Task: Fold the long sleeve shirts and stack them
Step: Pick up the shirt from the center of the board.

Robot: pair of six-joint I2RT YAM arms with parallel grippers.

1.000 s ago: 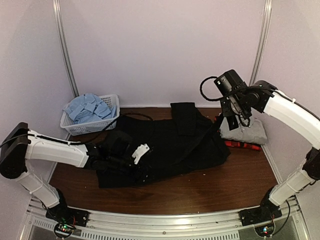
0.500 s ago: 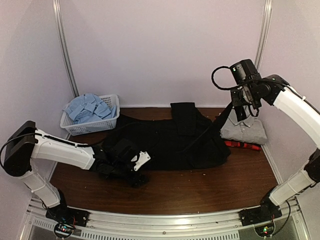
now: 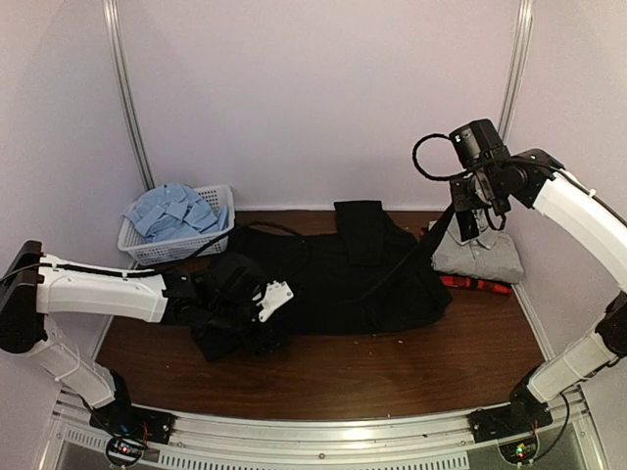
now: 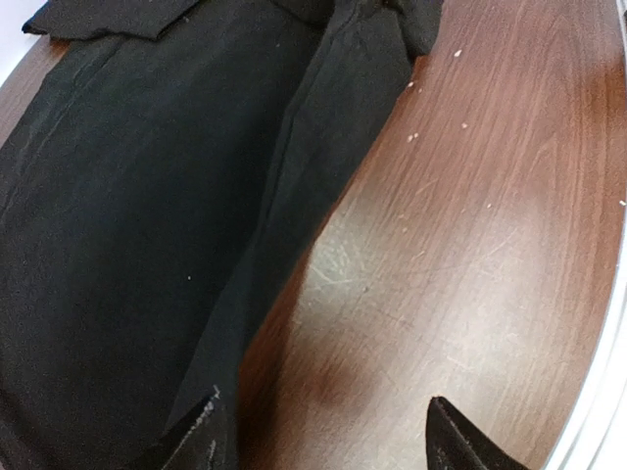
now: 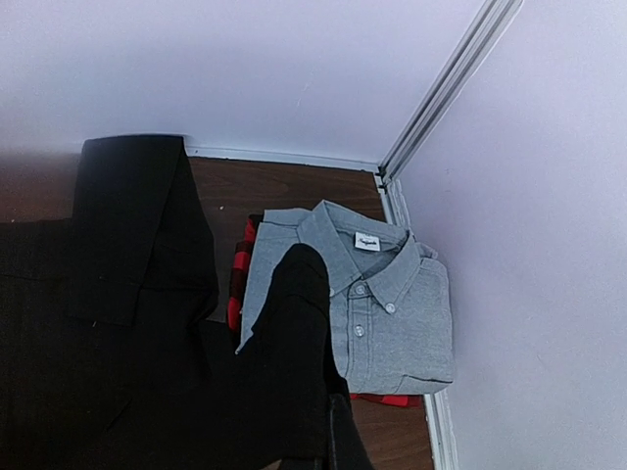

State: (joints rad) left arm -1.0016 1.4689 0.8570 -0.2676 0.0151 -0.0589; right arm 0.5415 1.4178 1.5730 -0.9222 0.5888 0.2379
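The black shirt (image 3: 338,279) lies spread across the middle of the table, its near-left part bunched. My left gripper (image 3: 265,318) hovers low over that bunch. In the left wrist view the left gripper (image 4: 328,441) is open, one fingertip (image 4: 208,433) over the black shirt's edge (image 4: 147,196), the other over bare wood. My right gripper (image 3: 462,208) is raised at the back right, shut on the black shirt's sleeve (image 5: 294,352), which stretches up taut. Below it the folded grey shirt (image 5: 392,313) rests on the red-and-black plaid shirt (image 5: 238,284). The light blue shirt (image 3: 176,209) fills the basket.
A white mesh basket (image 3: 147,251) stands at the back left by the wall. The grey and plaid stack (image 3: 480,259) sits in the back right corner against the wall. Brown tabletop (image 3: 411,367) shows along the front, with the metal rail (image 3: 323,431) below it.
My right gripper lifted the black sleeve up and to the right, then held still. The left gripper shifted along the shirt's near-left edge, where the cloth bunched, and its jaws narrowed slightly.
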